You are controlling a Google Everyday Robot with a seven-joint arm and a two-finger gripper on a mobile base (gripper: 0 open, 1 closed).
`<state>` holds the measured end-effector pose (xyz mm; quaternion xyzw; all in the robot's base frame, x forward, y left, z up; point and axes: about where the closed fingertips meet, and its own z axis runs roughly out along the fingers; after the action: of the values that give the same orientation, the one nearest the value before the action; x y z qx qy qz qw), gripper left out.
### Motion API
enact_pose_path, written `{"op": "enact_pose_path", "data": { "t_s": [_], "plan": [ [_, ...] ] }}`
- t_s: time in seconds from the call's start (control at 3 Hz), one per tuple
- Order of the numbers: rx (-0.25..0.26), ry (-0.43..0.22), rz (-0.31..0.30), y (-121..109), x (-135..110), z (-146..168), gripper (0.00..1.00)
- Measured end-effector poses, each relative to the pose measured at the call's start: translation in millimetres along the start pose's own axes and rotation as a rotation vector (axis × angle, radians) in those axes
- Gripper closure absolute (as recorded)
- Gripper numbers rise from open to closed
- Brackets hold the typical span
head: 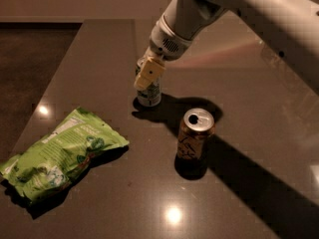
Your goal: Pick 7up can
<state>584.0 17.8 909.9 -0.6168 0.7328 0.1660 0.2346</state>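
- gripper (pixel 149 75) is low over the 7up can (pixel 149 96), its cream tip covering the can's upper half from the camera side
- tip overlaps the can top; looks in contact, real grasp not confirmable
- whether the pincer is spread or clamped: cannot tell, the far side is hidden behind the tip and the can
- 7up can stands upright on the dark table (pixel 99 49), only the lower body with green markings visible, base on the surface
- white arm (pixel 239 4) runs up and right from the 7up can to the top-right corner
- brown-gold can (pixel 195 136) upright, opened top, to the right of and nearer the camera than the 7up can, apart from it
- green snack bag (pixel 60 156) lies flat, left of and nearer than the 7up can, well apart
- arm shadow falls right of the 7up can, behind the brown-gold can
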Motion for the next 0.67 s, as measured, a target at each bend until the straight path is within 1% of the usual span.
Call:
{"op": "enact_pose_path", "data": {
  "t_s": [0.33,0.67],
  "plan": [
    [-0.001,-0.009,-0.056,7,-19,-20,0.88],
    [-0.016,-0.018,-0.132,23,-42,-42,1.0]
  ]
}}
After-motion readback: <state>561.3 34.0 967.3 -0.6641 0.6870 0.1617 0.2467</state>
